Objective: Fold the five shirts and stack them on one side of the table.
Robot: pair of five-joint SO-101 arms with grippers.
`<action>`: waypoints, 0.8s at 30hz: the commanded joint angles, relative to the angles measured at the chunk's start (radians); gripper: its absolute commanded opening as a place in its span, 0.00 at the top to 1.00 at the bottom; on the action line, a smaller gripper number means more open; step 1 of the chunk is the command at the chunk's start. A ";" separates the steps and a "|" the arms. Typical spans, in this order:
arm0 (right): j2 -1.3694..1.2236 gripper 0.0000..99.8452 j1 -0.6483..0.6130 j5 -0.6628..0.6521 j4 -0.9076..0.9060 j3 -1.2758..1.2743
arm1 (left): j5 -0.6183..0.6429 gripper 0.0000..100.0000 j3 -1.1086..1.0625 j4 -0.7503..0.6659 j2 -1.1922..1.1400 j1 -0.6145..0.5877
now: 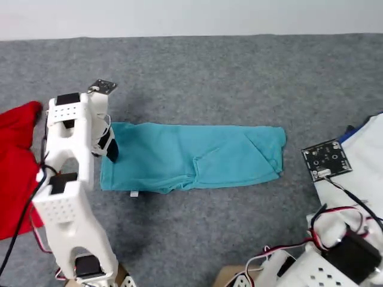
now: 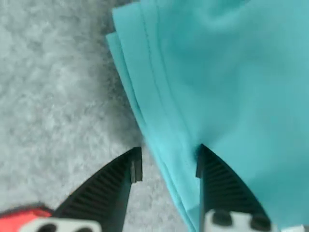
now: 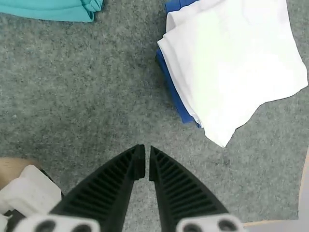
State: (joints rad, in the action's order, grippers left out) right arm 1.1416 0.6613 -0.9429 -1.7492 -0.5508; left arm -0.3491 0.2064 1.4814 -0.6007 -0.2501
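Left fingers [image 2: 212, 183] open astride the teal shirt [image 1: 191, 155] edge, right fingers [image 3: 120, 179] closed empty: white [image 3: 231, 58] on blue [image 3: 171, 82] stacked at 3 o'clock, teal half-folded, red [image 1: 15, 161] at 9 unfolded.

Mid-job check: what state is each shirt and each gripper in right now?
teal shirt: folded into a long strip, lying flat, not yet stacked.
red shirt: crumpled, unfolded.
white shirt: folded, lying on top of the blue shirt.
blue shirt: under the white shirt, only its edges showing.
left gripper: open, straddling the teal shirt's end edge.
right gripper: shut, empty.
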 commanded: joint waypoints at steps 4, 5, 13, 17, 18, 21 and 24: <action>0.010 0.97 0.004 -0.008 -0.033 0.011 | 0.020 0.81 0.180 0.120 -0.167 0.000; 0.010 0.97 0.004 -0.008 -0.033 0.011 | 0.020 0.82 0.203 0.144 -0.192 0.002; 0.010 0.97 0.002 -0.008 -0.031 0.011 | 0.015 1.00 0.409 0.272 -0.339 0.018; 0.010 0.97 0.004 -0.008 -0.031 0.011 | 0.017 1.00 0.412 0.272 -0.310 -0.005; 0.010 0.97 0.004 -0.008 -0.031 0.012 | 0.018 1.00 0.414 0.272 -0.296 -0.020; 0.010 0.97 0.004 -0.008 -0.031 0.043 | 0.018 1.00 0.414 0.272 -0.269 -0.087; 0.005 0.97 0.004 -0.008 -0.031 0.072 | 0.012 1.00 0.429 0.272 -0.258 -0.173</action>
State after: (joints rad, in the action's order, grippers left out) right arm 1.1400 0.6613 -0.9429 -1.7492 -0.5432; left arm -0.3399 0.5961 1.7392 -0.8861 -0.3053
